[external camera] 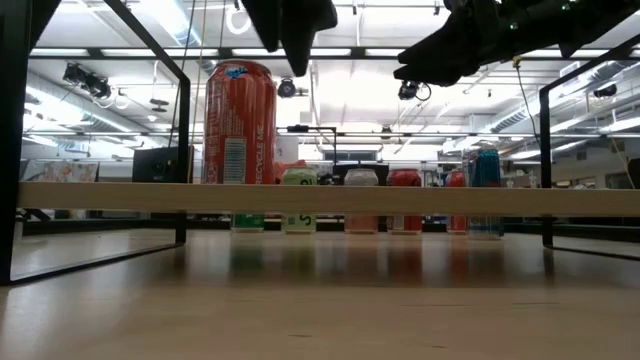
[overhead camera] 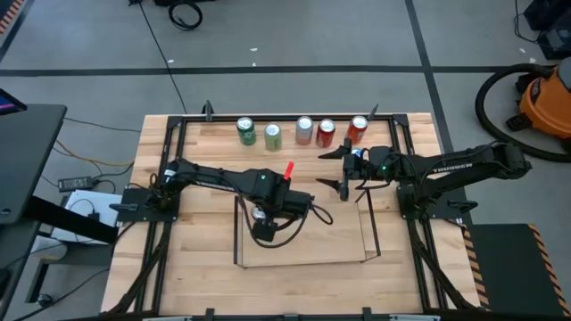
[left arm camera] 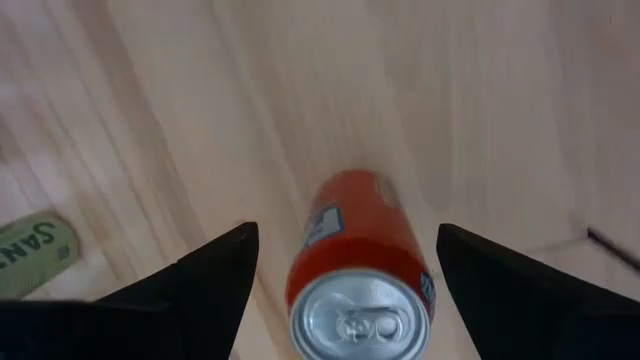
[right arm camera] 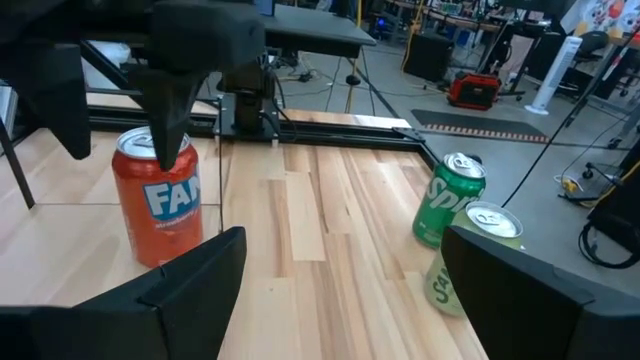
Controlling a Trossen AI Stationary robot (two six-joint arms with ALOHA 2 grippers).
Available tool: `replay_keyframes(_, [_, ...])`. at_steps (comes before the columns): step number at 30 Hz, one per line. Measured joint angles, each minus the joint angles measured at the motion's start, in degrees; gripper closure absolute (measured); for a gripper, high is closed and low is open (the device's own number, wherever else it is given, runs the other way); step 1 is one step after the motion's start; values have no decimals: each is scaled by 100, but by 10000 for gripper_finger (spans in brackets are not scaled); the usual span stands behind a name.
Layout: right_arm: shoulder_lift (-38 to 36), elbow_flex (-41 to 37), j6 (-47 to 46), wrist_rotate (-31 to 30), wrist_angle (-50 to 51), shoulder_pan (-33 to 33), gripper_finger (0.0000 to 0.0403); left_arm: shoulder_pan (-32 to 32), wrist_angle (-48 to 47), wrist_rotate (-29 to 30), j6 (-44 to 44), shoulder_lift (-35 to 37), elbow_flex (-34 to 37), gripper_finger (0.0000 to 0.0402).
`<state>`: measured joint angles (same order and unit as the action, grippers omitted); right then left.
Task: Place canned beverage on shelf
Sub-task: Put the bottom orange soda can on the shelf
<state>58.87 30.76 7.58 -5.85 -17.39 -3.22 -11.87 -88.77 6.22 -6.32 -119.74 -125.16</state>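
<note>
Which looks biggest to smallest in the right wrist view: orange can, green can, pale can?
1. orange can, nearer the camera, so probably not truly bigger.
2. pale can, partly hidden behind the right gripper's finger, so this rank is unsure.
3. green can.

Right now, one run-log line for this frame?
left hand: open, above upright orange drink can on black-rod wood-floored shelf | right hand: open, empty, waiting beside shelf | five cans lined up behind

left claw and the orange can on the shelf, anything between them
Nothing: in the left wrist view the open left claw hangs directly above the orange can, fingers apart.
</note>
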Motion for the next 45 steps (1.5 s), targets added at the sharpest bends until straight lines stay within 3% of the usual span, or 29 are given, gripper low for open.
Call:
replay_keyframes(4, [0,0,-7,4,-1,2,55,8,-87,-20,-197,-76,-2,83])
replay_keyframes(9, [0,0,-10,4,-12,3,55,108,-129,-567,-361,-207,-7,83])
replay_keyframes(23, [2,0,-10,4,-13,2,56,1,-125,-497,-1181,-589,-4,83])
replay_keyframes(38, [2,0,-31,122,-52,8,56,-1,-120,623,-1706,-684,2,83])
replay_keyframes(45, [2,0,-31,122,-51,9,56,1,-124,660,-1424,-684,2,83])
